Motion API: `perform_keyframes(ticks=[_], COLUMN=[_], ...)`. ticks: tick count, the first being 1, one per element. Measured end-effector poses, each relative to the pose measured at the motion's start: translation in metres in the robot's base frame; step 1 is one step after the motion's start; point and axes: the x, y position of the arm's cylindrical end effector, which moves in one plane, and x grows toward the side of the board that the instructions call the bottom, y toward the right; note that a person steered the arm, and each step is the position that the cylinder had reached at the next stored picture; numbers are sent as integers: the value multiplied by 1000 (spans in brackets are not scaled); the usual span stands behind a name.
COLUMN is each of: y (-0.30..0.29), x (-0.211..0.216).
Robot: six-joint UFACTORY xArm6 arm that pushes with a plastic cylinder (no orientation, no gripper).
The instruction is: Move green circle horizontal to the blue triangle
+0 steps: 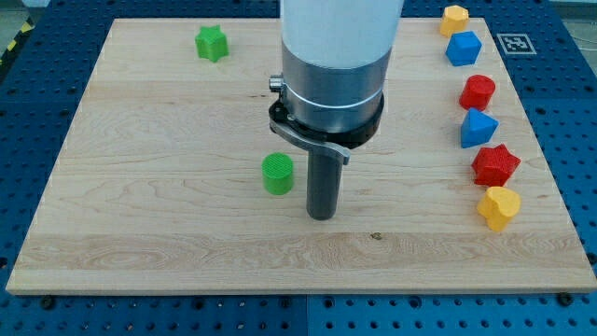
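Note:
The green circle [277, 174] is a short green cylinder standing near the middle of the wooden board [140, 215]. My tip [322, 215] rests on the board just to the view's right of the green circle and slightly lower, a small gap apart from it. The blue triangle [478, 128] lies in the column of blocks at the view's right edge, a little higher in the view than the green circle. The arm's wide white and grey body hides the board above the rod.
A green star [212, 43] lies at the top left. At the view's right, from the top down: a yellow block [454, 19], a blue block [463, 48], a red block [478, 91], a red star [495, 164], a yellow heart [499, 207].

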Motion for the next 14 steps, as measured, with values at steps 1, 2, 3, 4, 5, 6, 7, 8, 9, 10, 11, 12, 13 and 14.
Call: perform_keyframes(ticks=[1, 2, 3, 4, 5, 6, 7, 8, 9, 10, 11, 12, 13, 14], y=[-19, -46, -76, -91, -90, -73, -52, -35, -19, -5, 2, 10, 11, 9], x=[-15, -20, -23, -36, -57, -63, -77, -91, -104, -123, -134, -143, -144, -131])
